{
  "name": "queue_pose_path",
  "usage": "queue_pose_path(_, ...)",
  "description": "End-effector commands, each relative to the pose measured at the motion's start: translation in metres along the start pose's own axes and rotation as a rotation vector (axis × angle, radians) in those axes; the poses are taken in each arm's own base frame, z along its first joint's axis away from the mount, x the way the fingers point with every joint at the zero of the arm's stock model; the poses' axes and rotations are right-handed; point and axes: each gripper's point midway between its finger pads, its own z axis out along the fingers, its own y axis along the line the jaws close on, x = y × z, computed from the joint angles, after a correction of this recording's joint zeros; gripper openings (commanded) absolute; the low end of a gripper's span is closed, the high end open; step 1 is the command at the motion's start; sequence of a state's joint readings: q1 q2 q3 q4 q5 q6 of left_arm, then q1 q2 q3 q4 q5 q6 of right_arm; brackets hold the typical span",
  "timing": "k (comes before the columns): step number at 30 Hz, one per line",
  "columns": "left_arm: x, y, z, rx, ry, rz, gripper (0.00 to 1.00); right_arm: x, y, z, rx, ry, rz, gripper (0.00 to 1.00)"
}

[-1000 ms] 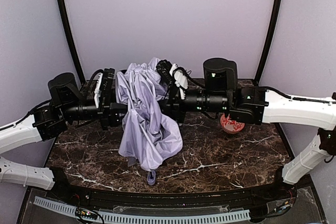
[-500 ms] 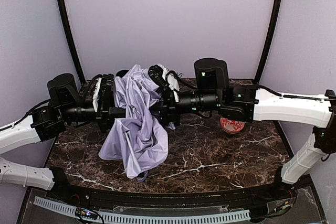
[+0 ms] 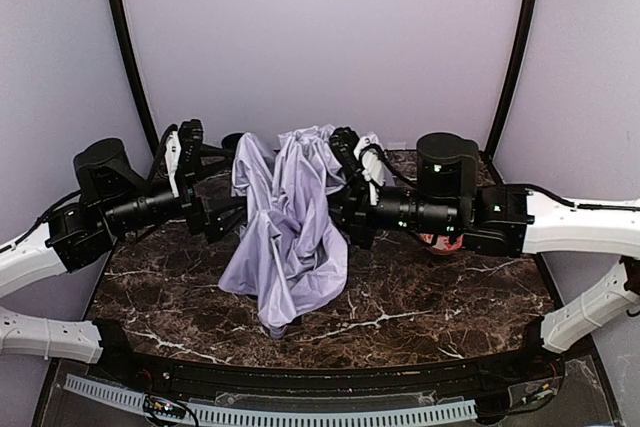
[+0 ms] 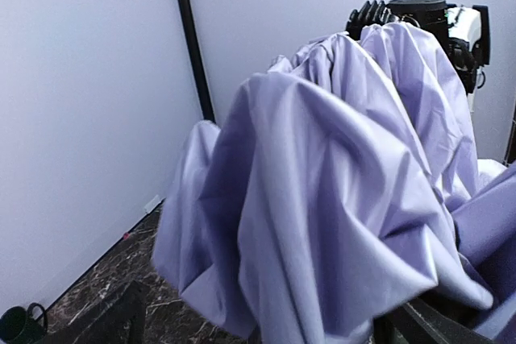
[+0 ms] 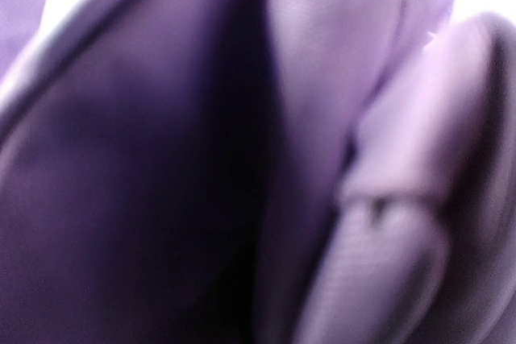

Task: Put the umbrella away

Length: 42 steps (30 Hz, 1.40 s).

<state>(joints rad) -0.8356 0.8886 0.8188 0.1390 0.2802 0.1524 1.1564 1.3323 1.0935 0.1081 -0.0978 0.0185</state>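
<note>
The umbrella (image 3: 290,237) hangs as a crumpled heap of pale lavender fabric in the middle of the top view. Its small handle (image 3: 280,330) reaches the marble table near the front. The fabric's pleats gather to a peak at my right gripper (image 3: 335,162), which comes in from the right, shut on the umbrella. Its own view shows nothing but blurred fabric (image 5: 242,151). My left gripper (image 3: 230,179) stands wide open just left of the fabric and holds nothing. In the left wrist view the umbrella (image 4: 339,183) hangs in front of the spread fingers (image 4: 121,312).
A red-patterned bowl (image 3: 440,240) sits on the table behind the right forearm, mostly hidden. A dark green cup (image 4: 20,324) stands by the back wall. Black frame posts and lavender walls close in the back and sides.
My left gripper has let go of the fabric and opened wide, drawing back to the left. The right arm has shifted right, and the umbrella's peak has moved right with it.
</note>
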Motion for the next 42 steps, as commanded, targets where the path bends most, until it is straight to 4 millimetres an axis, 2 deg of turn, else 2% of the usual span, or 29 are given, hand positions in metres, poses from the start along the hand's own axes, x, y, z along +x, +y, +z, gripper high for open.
queue_pose_path(1, 0.006, 0.031, -0.022, -0.189, 0.055, 0.021, 0.99, -0.03, -0.055, -0.035, 0.298, -0.151, 0.066, 0.0)
queue_pose_path(4, -0.001, 0.033, -0.039, -0.218, 0.054, 0.042, 0.99, -0.025, -0.081, -0.049, 0.436, -0.144, 0.117, 0.0)
queue_pose_path(7, -0.012, 0.019, -0.052, -0.159, 0.027, 0.061, 0.97, -0.024, -0.096, -0.055, 0.533, -0.118, 0.115, 0.0)
queue_pose_path(9, -0.022, 0.015, -0.054, -0.136, -0.005, -0.02, 0.91, -0.023, -0.105, -0.057, 0.593, -0.1, 0.122, 0.0)
queue_pose_path(10, -0.03, 0.019, -0.054, -0.152, -0.031, -0.122, 0.91, -0.023, -0.109, -0.057, 0.618, -0.096, 0.128, 0.0)
queue_pose_path(11, -0.033, 0.019, -0.05, -0.141, -0.046, -0.229, 0.9, -0.022, -0.111, -0.055, 0.629, -0.087, 0.13, 0.0)
queue_pose_path(12, -0.036, 0.009, -0.04, -0.067, -0.058, -0.339, 0.97, -0.021, -0.112, -0.053, 0.634, -0.078, 0.128, 0.0)
queue_pose_path(13, -0.037, -0.003, -0.032, 0.006, -0.063, -0.388, 0.99, -0.02, -0.112, -0.049, 0.631, -0.066, 0.117, 0.0)
queue_pose_path(15, -0.036, -0.018, -0.021, 0.054, -0.067, -0.383, 0.99, -0.015, -0.112, -0.038, 0.627, -0.036, 0.102, 0.0)
queue_pose_path(18, -0.03, -0.01, -0.004, -0.023, -0.053, -0.312, 0.99, -0.024, -0.111, -0.028, 0.608, -0.031, 0.103, 0.0)
queue_pose_path(21, -0.037, -0.016, 0.013, 0.035, -0.061, -0.29, 0.99, -0.029, -0.109, -0.022, 0.599, -0.021, 0.088, 0.0)
queue_pose_path(22, -0.037, -0.013, 0.018, 0.025, -0.078, -0.293, 0.99, -0.03, -0.107, -0.019, 0.587, -0.016, 0.077, 0.0)
queue_pose_path(24, -0.037, 0.012, 0.022, -0.107, -0.097, -0.298, 0.99, -0.037, -0.092, -0.012, 0.512, -0.013, 0.043, 0.0)
queue_pose_path(25, -0.038, 0.024, 0.022, -0.168, -0.102, -0.284, 0.99, -0.039, -0.08, -0.007, 0.446, -0.008, 0.014, 0.0)
queue_pose_path(27, -0.043, 0.03, 0.026, -0.19, -0.103, -0.226, 0.98, -0.039, -0.051, 0.002, 0.276, -0.003, -0.044, 0.0)
queue_pose_path(29, -0.042, 0.025, 0.036, -0.149, -0.096, -0.183, 0.96, -0.036, -0.019, 0.011, 0.107, 0.007, -0.097, 0.02)
queue_pose_path(32, -0.04, 0.016, 0.045, -0.089, -0.094, -0.173, 0.86, -0.038, 0.006, 0.02, -0.008, 0.036, -0.143, 0.06)
queue_pose_path(36, -0.046, -0.007, 0.044, 0.038, -0.125, -0.13, 0.64, -0.052, 0.012, 0.022, -0.034, 0.018, -0.184, 0.05)
queue_pose_path(38, -0.057, -0.021, 0.04, 0.124, -0.154, -0.11, 0.52, -0.073, 0.015, 0.018, -0.048, -0.02, -0.193, 0.04)
queue_pose_path(42, -0.091, -0.04, 0.03, 0.234, -0.209, -0.008, 0.37, -0.117, 0.018, 0.006, -0.048, -0.074, -0.245, 0.03)
